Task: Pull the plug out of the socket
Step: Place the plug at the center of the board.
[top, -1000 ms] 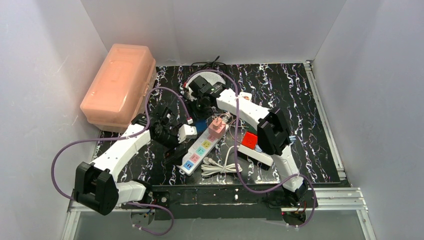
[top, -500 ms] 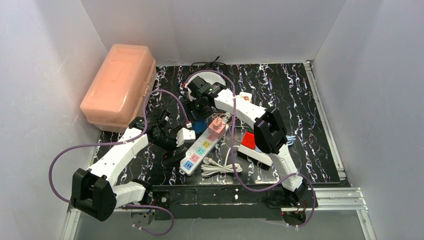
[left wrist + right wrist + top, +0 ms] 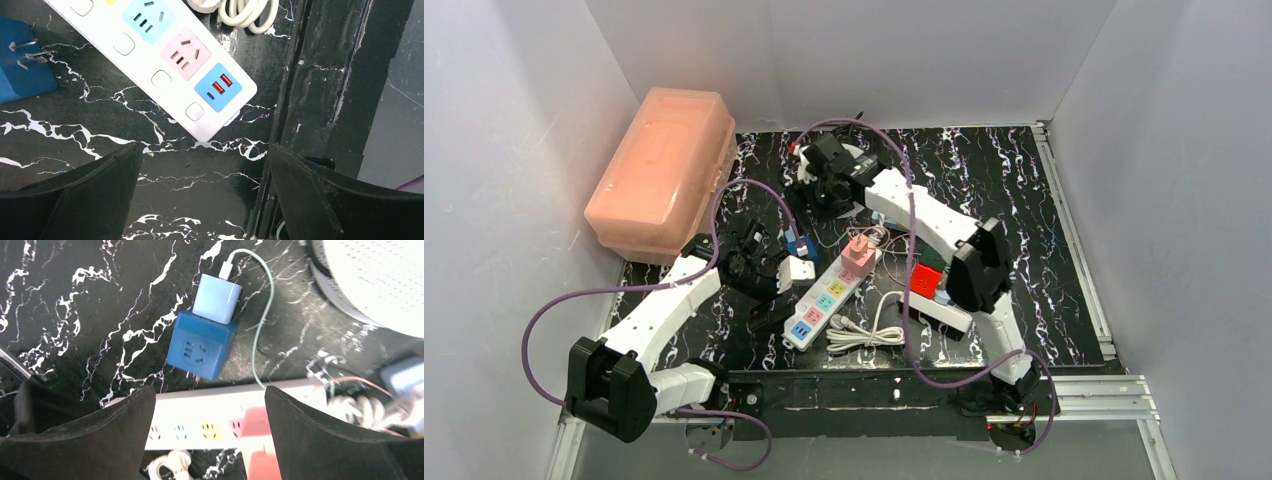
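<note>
The right gripper [image 3: 209, 395], wide like the left gripper [image 3: 205, 150], has released the blue adapter [image 3: 200, 347]; pink box [image 3: 664, 170] shut, contents unseen.

The left gripper [image 3: 202, 200] is held pointing downward with its jaws spread wide, one dark finger [image 3: 75, 200] seen on either side of an empty gap. Behind it the left arm [image 3: 664, 300] is bent at the elbow. The right gripper [image 3: 210, 432] is likewise parted and empty, carried at the end of the far-extended right arm [image 3: 921, 215].
</note>
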You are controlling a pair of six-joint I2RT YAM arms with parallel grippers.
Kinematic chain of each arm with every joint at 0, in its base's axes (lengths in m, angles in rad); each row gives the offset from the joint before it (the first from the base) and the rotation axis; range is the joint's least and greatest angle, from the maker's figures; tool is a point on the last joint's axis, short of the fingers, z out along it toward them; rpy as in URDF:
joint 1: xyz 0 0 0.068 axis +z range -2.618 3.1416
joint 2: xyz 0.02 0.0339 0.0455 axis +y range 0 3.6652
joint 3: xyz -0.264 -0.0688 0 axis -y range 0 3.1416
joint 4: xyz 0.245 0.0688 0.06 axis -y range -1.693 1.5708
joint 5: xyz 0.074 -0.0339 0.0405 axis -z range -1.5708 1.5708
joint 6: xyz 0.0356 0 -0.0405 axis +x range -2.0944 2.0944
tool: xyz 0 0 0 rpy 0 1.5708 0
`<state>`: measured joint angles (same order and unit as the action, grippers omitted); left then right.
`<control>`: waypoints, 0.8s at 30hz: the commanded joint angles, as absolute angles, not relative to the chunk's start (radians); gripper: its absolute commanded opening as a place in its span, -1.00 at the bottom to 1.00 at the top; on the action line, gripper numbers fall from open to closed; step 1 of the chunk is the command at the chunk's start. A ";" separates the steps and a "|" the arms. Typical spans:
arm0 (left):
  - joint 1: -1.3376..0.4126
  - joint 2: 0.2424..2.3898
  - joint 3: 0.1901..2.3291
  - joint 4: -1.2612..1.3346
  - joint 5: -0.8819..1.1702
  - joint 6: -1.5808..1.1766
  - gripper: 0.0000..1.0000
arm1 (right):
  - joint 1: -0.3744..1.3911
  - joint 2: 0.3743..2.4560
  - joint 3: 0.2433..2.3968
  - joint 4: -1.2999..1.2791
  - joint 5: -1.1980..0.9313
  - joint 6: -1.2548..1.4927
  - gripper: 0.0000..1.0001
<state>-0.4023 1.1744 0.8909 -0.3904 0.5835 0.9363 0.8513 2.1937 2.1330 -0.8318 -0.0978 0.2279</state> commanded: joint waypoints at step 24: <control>-0.404 1.149 0.868 -0.492 0.601 0.985 0.96 | 0.827 1.245 0.841 0.021 -0.027 0.153 0.82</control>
<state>-0.4026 1.1561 0.8886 -0.3931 0.5789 0.9684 0.8265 1.2900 0.9192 -0.2951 -0.0101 0.1883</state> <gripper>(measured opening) 0.981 0.906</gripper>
